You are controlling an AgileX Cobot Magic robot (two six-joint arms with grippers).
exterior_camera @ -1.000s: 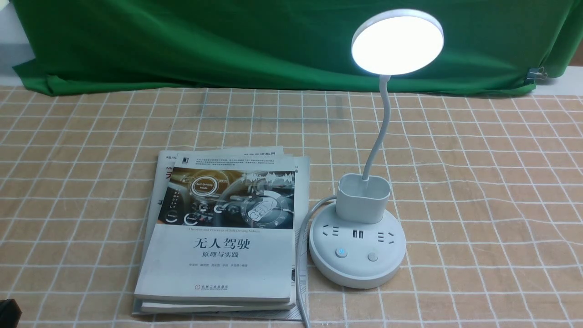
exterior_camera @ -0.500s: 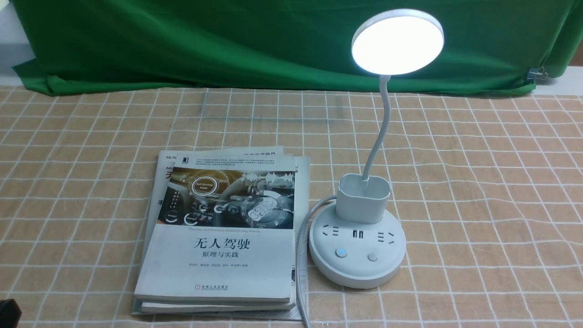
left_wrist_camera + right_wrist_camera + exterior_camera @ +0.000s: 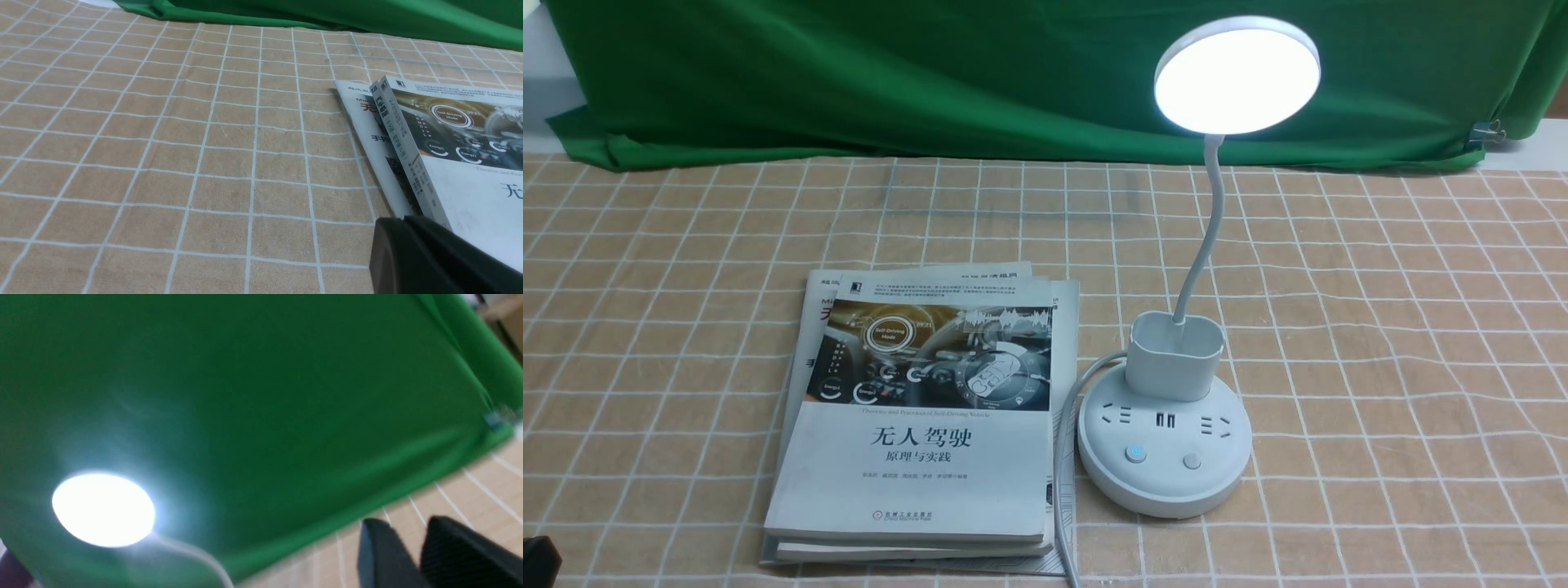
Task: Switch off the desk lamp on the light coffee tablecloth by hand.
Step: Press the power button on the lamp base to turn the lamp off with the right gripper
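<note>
Since nothing has shifted over the last second, the lamp (image 3: 1176, 359) still glows just right of the books (image 3: 915, 416) on the cloth (image 3: 1380, 327), unswitched, the right fingers (image 3: 380, 555) slightly parted and empty, the left fingers (image 3: 425, 261) shut and empty.

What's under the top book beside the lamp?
A lower book lies under the top book, with its edges showing at the left and near sides. Its cover is mostly hidden, so the title and the exact number of layers are unclear.
</note>
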